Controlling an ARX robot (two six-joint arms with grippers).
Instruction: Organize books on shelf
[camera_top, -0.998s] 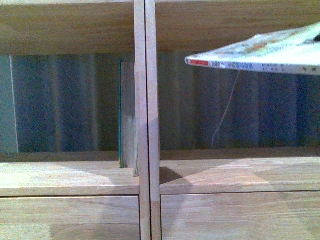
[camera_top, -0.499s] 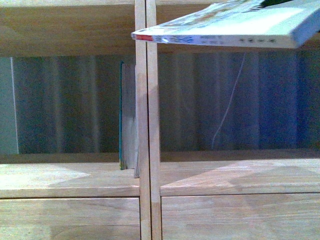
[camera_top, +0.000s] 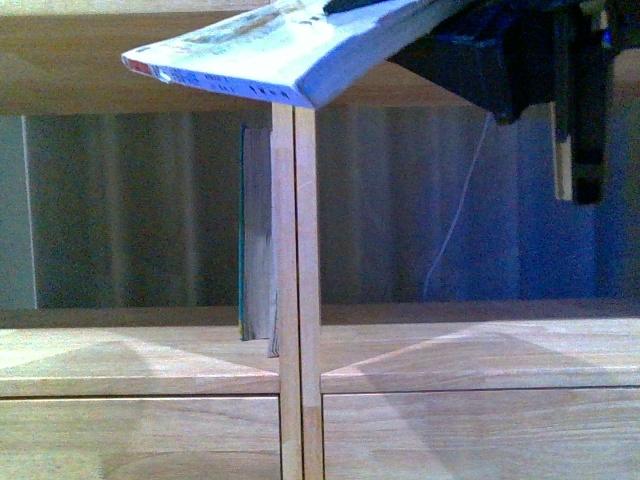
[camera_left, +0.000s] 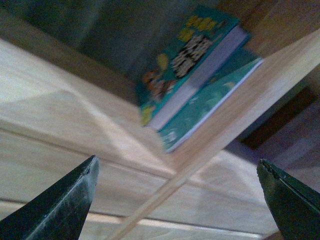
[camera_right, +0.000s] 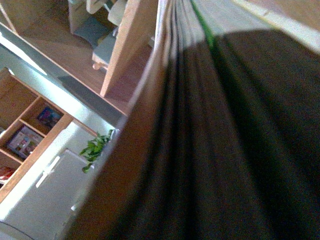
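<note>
Shelf's (camera_top: 140, 360) left compartment holds teal book (camera_top: 257, 240); right pincer (camera_top: 420, 30) grips paperback (camera_top: 270, 50).

Right bay of the shelf (camera_top: 470, 350) is open; the teal book (camera_top: 257, 230) (against the divider (camera_top: 296, 250)) crowds the left.

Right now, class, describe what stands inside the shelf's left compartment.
A thick teal book and a thin teal book stand against the divider, the thin one nearer it. The thick book covers part of the thin one's cover. What lies behind them cannot be seen.
</note>
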